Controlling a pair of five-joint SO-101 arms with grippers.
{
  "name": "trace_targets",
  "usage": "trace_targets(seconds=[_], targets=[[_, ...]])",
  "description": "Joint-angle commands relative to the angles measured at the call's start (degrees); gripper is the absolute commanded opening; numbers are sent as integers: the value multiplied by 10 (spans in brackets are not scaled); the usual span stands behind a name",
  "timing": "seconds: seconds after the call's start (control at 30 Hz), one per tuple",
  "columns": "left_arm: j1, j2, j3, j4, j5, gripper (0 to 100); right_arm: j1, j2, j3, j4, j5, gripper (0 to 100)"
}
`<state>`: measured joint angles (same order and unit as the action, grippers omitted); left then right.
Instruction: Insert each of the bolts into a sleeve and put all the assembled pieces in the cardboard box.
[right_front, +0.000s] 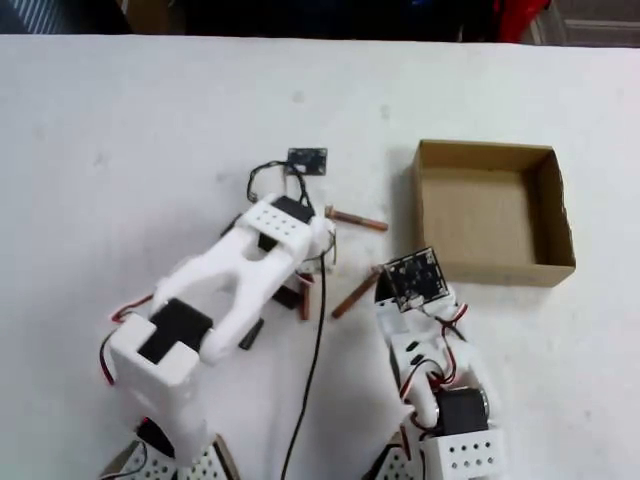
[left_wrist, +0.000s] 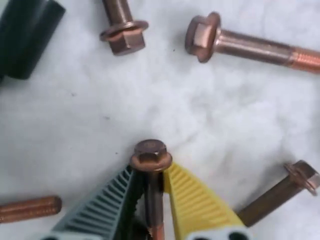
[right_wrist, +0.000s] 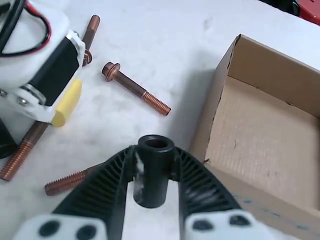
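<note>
High view: the box (right_front: 497, 272) stands open at the right of the frame, and I see no assembled piece inside it. The left arm (right_front: 250, 270) lies at the lower left and the right arm (right_front: 435, 345) at the lower right, below the box. A loose bolt (right_front: 356, 220) lies near the centre.

Left wrist view: the left claw (left_wrist: 150, 175) is clenched on a bolt (left_wrist: 151, 156). The head of the bolt sticks out past the fingertips, and the threaded end points back between them. I think this can give trouble, because the head leads and the thread may not reach a hole. Other bolts lie close on the table (left_wrist: 165, 100), so the claw may knock them.

Right wrist view: the right claw (right_wrist: 154, 152) is grasping a black sleeve (right_wrist: 152, 185), just beside the box wall. The sleeve may slip or tilt when a bolt pushes on it.

Writing: there are some faint blue marks on the outer wall of the box, but they are too small to read.
</note>
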<state>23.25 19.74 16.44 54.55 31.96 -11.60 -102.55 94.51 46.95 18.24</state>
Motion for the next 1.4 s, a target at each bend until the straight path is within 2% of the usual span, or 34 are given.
trace_targets(seconds=[0.0,0.2,0.3,0.43,0.63,0.8,1.03,1.2,1.37], targets=[[-12,-7,-14,1,-10,49,4,-7,-4,1,4,17],[-13,-15,-16,1,-136,49,0,-7,-1,1,4,17],[-15,-44,-15,3,-178,49,0,-7,7,-2,4,17],[-12,-112,-9,6,-186,49,0,-7,8,-2,4,17],[-15,-251,-8,69,-193,49,0,-7,9,-2,4,17],[-16,-353,-8,105,-255,20,0,-7,10,-2,4,17],[-58,-455,-8,142,-266,22,-1,-7,11,-2,-1,17],[-76,-551,-8,185,-325,22,-29,-7,11,0,-1,17],[-94,-637,71,166,-329,22,-36,-7,11,-2,-1,17]])
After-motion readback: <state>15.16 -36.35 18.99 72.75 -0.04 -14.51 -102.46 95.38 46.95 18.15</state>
